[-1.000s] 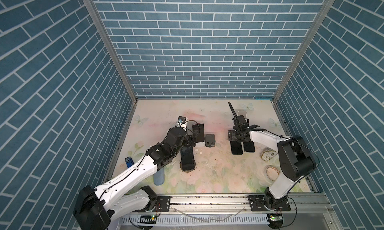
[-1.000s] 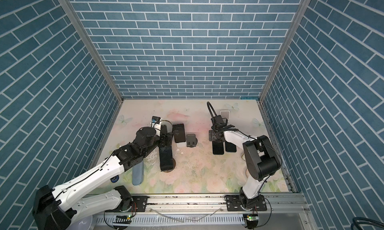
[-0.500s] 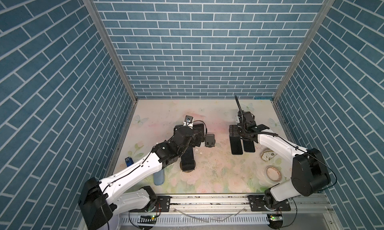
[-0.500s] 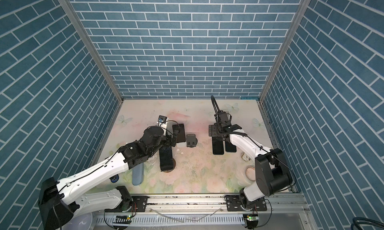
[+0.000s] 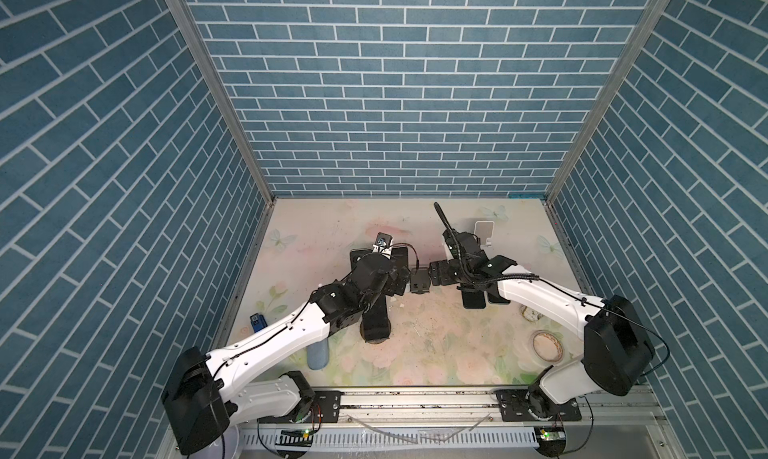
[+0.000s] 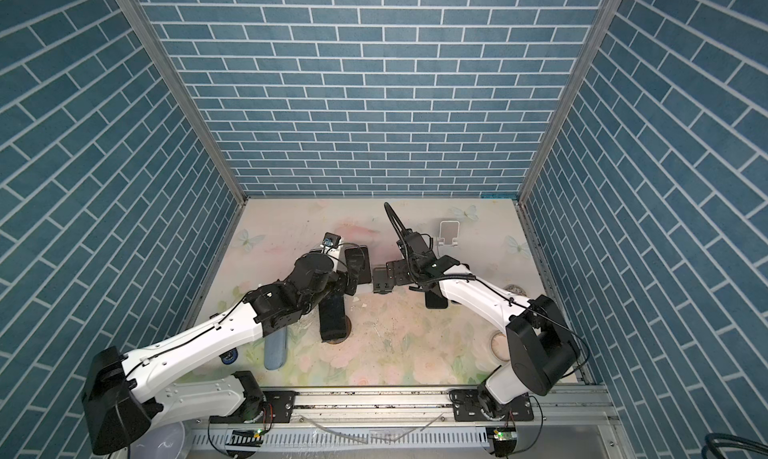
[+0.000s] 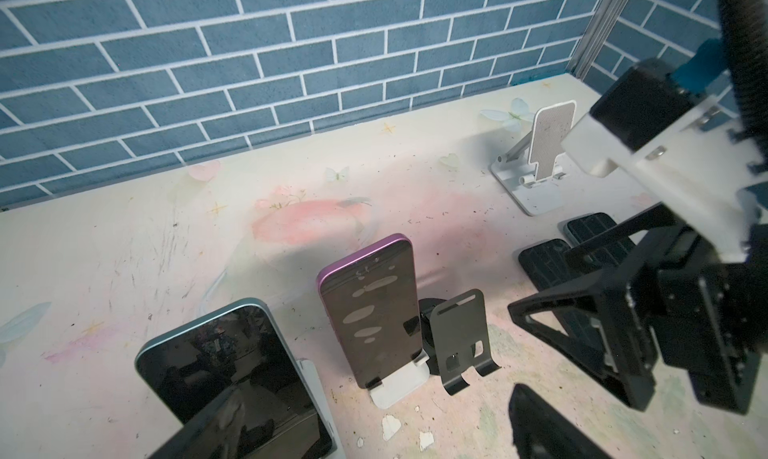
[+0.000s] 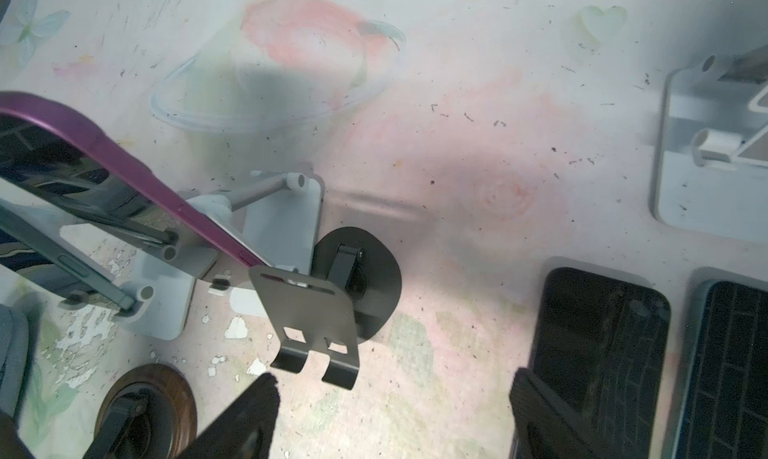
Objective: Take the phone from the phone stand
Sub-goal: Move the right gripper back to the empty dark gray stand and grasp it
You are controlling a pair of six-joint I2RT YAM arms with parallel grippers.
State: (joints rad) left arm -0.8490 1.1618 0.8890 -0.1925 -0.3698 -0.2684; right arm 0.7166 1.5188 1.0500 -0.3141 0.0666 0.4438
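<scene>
Both arms reach inward, the left pincer (image 7: 552,419) and right pincer (image 8: 395,411) spread and empty, flanking the dark metal stand (image 8: 311,324) beside the purple-edged phone (image 7: 370,311) propped on its white stand (image 7: 399,384).

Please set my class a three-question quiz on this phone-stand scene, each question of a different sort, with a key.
1. True or false: the purple phone lies flat.
2. The dark metal stand holds: A a phone; B nothing; C a tape roll.
3. Fill in: the right end effector is ___ and empty.

Key: 1 false, it leans upright in a white stand; 2 B; 3 open.
</scene>
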